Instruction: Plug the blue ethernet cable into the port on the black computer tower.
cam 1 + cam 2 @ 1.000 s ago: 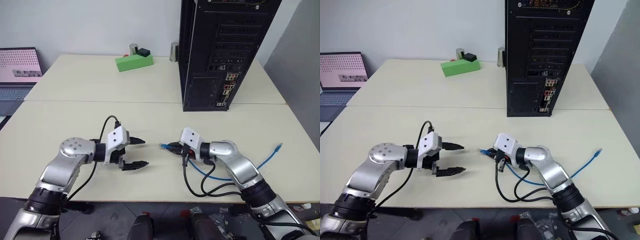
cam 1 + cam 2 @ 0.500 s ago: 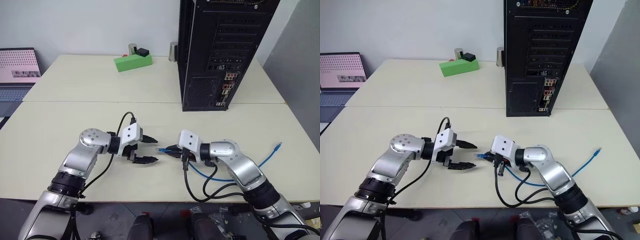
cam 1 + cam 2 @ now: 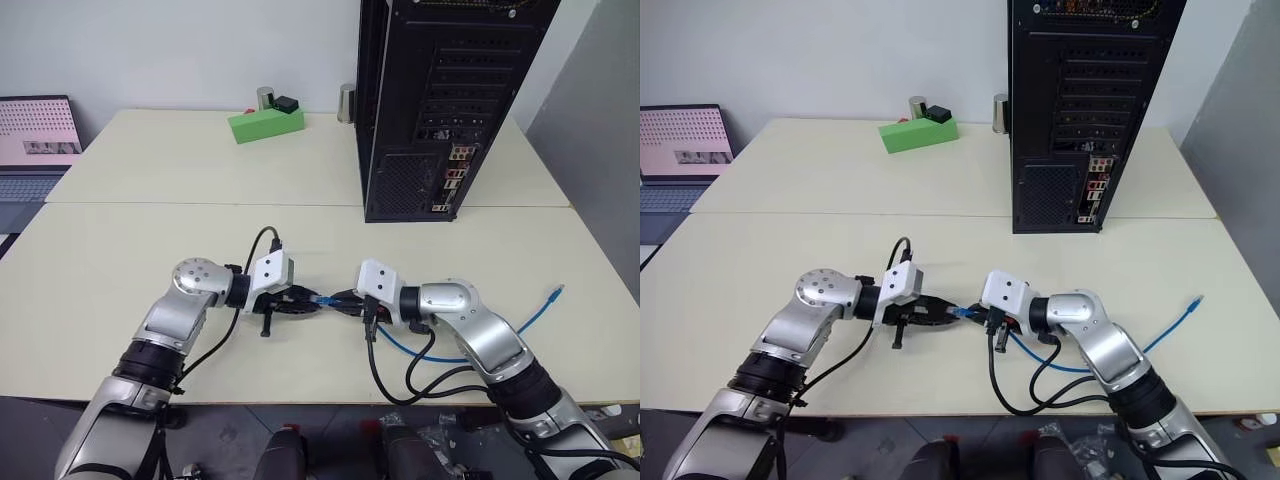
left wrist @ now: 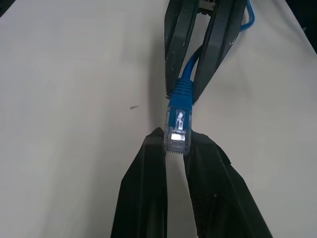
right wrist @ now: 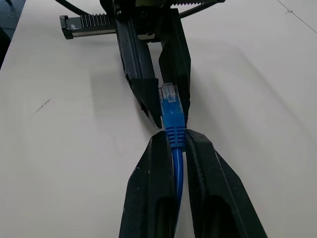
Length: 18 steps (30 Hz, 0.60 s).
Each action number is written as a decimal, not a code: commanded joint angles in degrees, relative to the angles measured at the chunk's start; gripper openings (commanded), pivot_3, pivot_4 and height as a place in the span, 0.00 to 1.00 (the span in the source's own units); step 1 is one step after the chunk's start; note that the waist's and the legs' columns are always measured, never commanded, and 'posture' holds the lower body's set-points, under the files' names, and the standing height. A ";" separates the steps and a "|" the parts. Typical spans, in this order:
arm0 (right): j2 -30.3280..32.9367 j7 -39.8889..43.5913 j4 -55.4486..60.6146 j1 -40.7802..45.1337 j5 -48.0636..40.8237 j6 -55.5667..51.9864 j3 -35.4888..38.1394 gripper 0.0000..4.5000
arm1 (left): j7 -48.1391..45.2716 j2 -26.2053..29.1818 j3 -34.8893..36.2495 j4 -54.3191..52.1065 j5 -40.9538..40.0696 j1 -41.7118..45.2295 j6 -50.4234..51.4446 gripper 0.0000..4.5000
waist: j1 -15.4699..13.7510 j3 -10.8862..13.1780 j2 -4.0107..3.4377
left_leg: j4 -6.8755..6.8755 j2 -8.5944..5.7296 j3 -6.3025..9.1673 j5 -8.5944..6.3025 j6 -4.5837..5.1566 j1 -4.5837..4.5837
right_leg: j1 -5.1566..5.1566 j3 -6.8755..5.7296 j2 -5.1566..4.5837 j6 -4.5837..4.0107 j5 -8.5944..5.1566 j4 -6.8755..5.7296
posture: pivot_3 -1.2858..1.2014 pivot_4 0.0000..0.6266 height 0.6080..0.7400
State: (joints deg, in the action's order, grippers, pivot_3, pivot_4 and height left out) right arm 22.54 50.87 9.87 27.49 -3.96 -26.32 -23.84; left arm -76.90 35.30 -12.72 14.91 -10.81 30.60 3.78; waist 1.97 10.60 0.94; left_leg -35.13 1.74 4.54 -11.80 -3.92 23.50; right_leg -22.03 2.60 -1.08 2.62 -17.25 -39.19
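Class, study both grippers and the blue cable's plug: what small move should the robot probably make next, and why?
Probably the right gripper should open. The left gripper has closed on the clear plug of the blue ethernet cable, while the right pinches the cord just behind it. Both hold one end, and the black computer tower stands far off.

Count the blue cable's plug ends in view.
2. One plug is pinched between the left gripper fingers, with the right gripper holding the blue ethernet cable just behind it. The other end lies loose on the table at the robot's far right.
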 commanded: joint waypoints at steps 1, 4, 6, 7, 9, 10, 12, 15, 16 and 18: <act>0.19 0.52 2.83 0.53 -0.44 -0.06 -0.16 0.02 | -0.02 -0.27 0.10 0.19 0.72 1.10 -2.24 0.06 | 0.00 0.00 0.00 | 0.00 0.00 0.00 0.00 0.00 0.00 | 0.00 0.00 0.00 0.00 0.00 0.00 | 0.52 0.24 1.00; 0.47 1.26 3.05 0.46 -1.08 -0.55 -0.05 0.02 | -0.38 -0.25 0.01 0.92 1.33 0.87 -4.23 0.06 | -0.01 0.00 0.00 | 0.00 0.00 0.00 0.00 0.00 0.00 | 0.00 0.00 0.00 0.00 0.00 0.00 | 0.52 0.24 1.00; 0.77 1.78 3.23 0.33 -1.44 -0.53 0.18 0.09 | -0.85 -0.14 -0.24 1.26 1.57 0.46 -5.91 0.06 | -0.01 0.00 0.00 | 0.00 0.00 0.00 0.00 0.00 0.00 | 0.00 0.00 0.00 0.00 0.00 0.00 | 0.52 0.24 1.00; 1.23 2.28 3.17 0.36 -1.42 -0.30 0.20 0.17 | -1.21 -0.11 -0.42 1.42 1.61 0.13 -6.99 0.06 | -0.01 0.00 0.00 | 0.00 0.00 0.00 0.00 0.00 0.00 | 0.00 0.00 0.00 0.00 0.00 0.00 | 0.52 0.24 1.00; 1.95 3.05 3.08 0.45 -1.25 0.08 0.19 0.24 | -1.60 -0.17 -0.61 1.79 1.80 -0.23 -8.55 0.06 | -0.02 0.00 0.00 | 0.00 0.00 0.00 0.00 0.00 0.00 | 0.00 0.00 0.00 0.00 0.00 0.00 | 0.52 0.24 1.00; 2.51 3.55 3.21 0.51 -1.40 0.22 0.50 0.29 | -1.68 -0.35 -0.61 2.16 2.03 -0.38 -9.73 0.06 | -0.01 0.00 0.00 | 0.00 0.00 0.00 0.00 0.00 0.00 | 0.00 0.00 0.00 0.00 0.00 0.00 | 0.52 0.24 1.00; 4.58 5.08 3.99 0.41 -1.98 0.33 1.62 0.41 | -1.61 -0.85 -0.58 2.94 2.43 -0.52 -12.18 0.05 | -0.01 0.00 0.00 | 0.00 0.00 0.00 0.00 0.00 0.00 | 0.00 0.00 0.00 0.00 0.00 0.00 | 0.52 0.24 1.00; 8.91 7.69 5.83 -0.41 -3.65 0.09 4.12 0.57 | -0.79 -1.77 -0.50 4.13 3.19 -0.50 -17.11 0.05 | -0.08 0.00 0.01 | -0.02 -0.03 0.00 0.00 0.00 0.02 | 0.00 0.01 -0.03 0.00 0.00 0.01 | 0.52 0.24 1.00; 9.56 7.97 6.57 -0.95 -5.10 -0.86 5.31 0.62 | -0.18 -2.21 -0.35 4.45 3.49 -0.54 -18.88 0.05 | -0.14 0.01 0.00 | -0.03 -0.03 0.01 0.00 0.00 0.04 | 0.01 -0.02 -0.03 0.00 0.00 0.04 | 0.52 0.24 1.00; 10.23 8.06 8.05 -2.36 -9.04 -3.79 8.63 0.75 | 1.64 -3.38 0.16 5.53 4.33 -0.70 -24.77 0.05 | -0.20 0.00 0.01 | -0.04 -0.04 0.03 0.00 0.00 0.06 | 0.01 -0.04 -0.05 0.00 0.00 0.05 | 0.52 0.24 1.00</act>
State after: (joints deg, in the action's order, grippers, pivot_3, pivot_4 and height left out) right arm 32.51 57.96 14.38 25.92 -8.53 -27.79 -18.99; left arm -77.15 32.97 -13.21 20.36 -7.23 29.81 -14.70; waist 1.78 10.61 0.95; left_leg -35.17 1.70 4.58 -11.80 -3.91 23.57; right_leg -22.02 2.55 -1.13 2.63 -17.25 -39.11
